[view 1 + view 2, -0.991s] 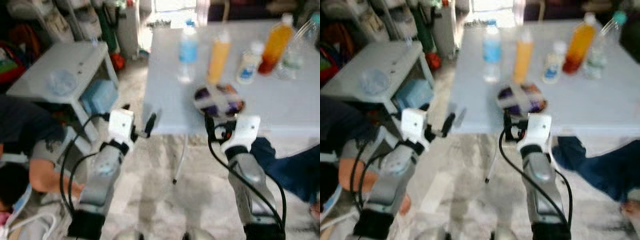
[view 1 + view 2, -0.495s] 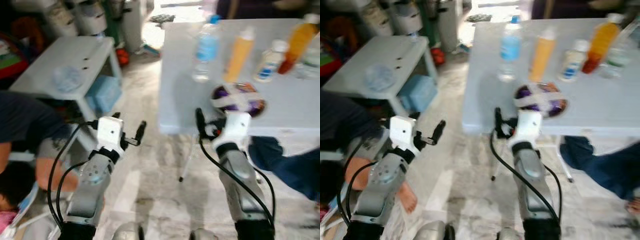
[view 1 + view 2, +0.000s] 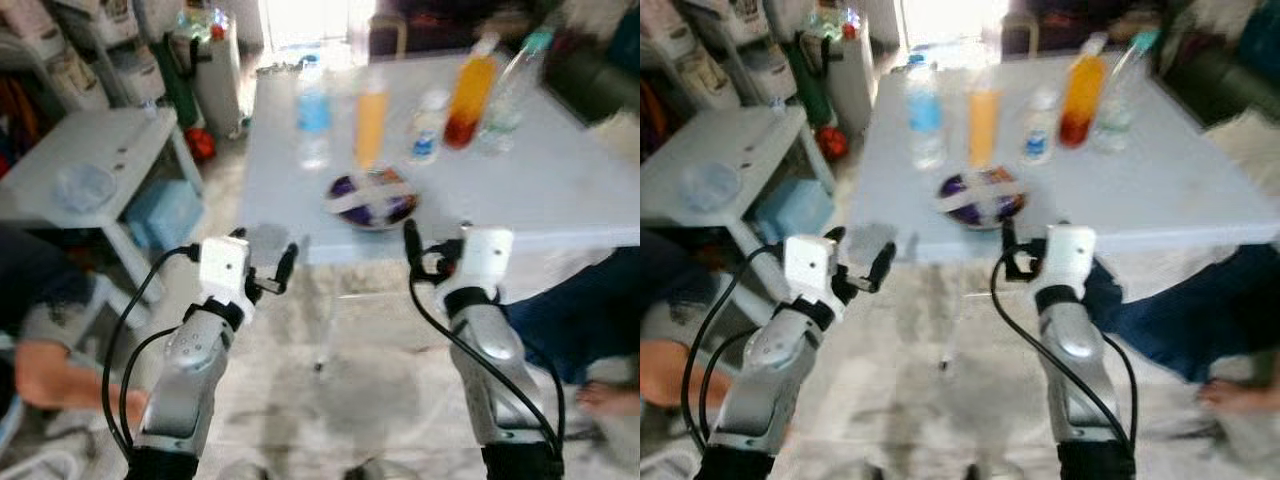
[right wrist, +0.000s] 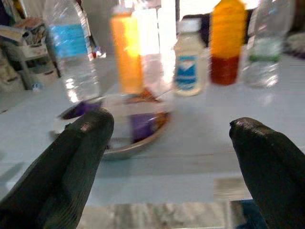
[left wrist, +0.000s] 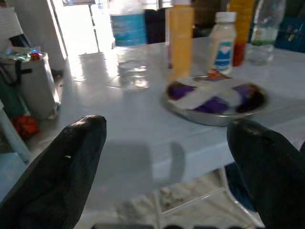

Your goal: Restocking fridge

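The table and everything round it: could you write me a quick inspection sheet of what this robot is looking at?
Surface: pale blue table, near edge just ahead of both grippers.
Job's things: water bottle, orange bottle, small white bottle, amber bottle, clear bottle standing in a row; foil dish of purple food in front of them.
Clutter: nothing seen.
Grippers: left gripper and right gripper open, empty, short of the table.
Cables: black leads looping along both arms.
Surroundings: low side table on the left; a person's legs on the right.
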{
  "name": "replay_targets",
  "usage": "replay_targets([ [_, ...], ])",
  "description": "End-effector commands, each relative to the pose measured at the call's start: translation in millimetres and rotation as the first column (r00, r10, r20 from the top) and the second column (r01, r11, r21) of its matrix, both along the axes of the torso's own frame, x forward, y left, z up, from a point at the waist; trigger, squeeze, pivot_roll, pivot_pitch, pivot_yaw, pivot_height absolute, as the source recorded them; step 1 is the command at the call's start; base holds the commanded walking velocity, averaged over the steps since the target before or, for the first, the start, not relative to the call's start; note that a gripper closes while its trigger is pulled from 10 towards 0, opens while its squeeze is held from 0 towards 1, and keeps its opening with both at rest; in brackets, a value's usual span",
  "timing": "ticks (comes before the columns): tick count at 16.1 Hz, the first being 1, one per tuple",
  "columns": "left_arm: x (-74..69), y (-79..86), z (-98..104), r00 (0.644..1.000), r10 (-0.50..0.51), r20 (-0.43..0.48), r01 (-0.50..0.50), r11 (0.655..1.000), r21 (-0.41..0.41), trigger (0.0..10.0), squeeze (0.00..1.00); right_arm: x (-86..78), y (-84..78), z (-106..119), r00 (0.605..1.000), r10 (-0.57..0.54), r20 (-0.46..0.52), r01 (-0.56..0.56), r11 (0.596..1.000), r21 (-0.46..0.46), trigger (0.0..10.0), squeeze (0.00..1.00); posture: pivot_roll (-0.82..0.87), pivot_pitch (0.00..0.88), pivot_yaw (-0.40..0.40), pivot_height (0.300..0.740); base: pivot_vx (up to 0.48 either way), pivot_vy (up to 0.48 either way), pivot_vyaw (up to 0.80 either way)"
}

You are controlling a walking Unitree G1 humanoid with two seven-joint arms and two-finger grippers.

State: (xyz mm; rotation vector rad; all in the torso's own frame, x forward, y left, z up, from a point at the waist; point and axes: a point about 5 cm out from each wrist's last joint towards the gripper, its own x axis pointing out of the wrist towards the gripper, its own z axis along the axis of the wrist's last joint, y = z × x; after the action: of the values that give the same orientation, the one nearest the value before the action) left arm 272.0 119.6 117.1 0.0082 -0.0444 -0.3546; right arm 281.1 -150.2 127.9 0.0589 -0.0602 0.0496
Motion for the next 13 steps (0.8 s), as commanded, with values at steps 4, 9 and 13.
replay_targets([
  [4,4.2,11.7,-0.1,0.996,0.09,0.001,-0.09,0.996,-0.003,10.0,0.0,-2.4,4.2,5.7,1.0,0.009,0.021,-0.009,1.0,0.009,10.0,0.0,0.0,0.035,0.057,0.74,0.0,0.0,0.0],
  [9,4.9,8.5,2.8,0.998,0.06,0.029,-0.06,0.998,-0.012,10.0,0.0,-3.2,4.3,9.1,0.999,0.011,0.038,-0.01,1.0,-0.009,10.0,0.0,0.0,0.046,0.061,0.74,0.133,0.0,0.0],
  [13,5.8,8.0,3.6,0.998,0.057,0.034,-0.056,0.998,-0.014,10.0,0.0,-5.3,5.9,9.0,0.999,0.031,0.043,-0.031,0.999,-0.017,10.0,0.0,0.0,0.048,0.06,0.74,0.455,0.0,0.0],
])
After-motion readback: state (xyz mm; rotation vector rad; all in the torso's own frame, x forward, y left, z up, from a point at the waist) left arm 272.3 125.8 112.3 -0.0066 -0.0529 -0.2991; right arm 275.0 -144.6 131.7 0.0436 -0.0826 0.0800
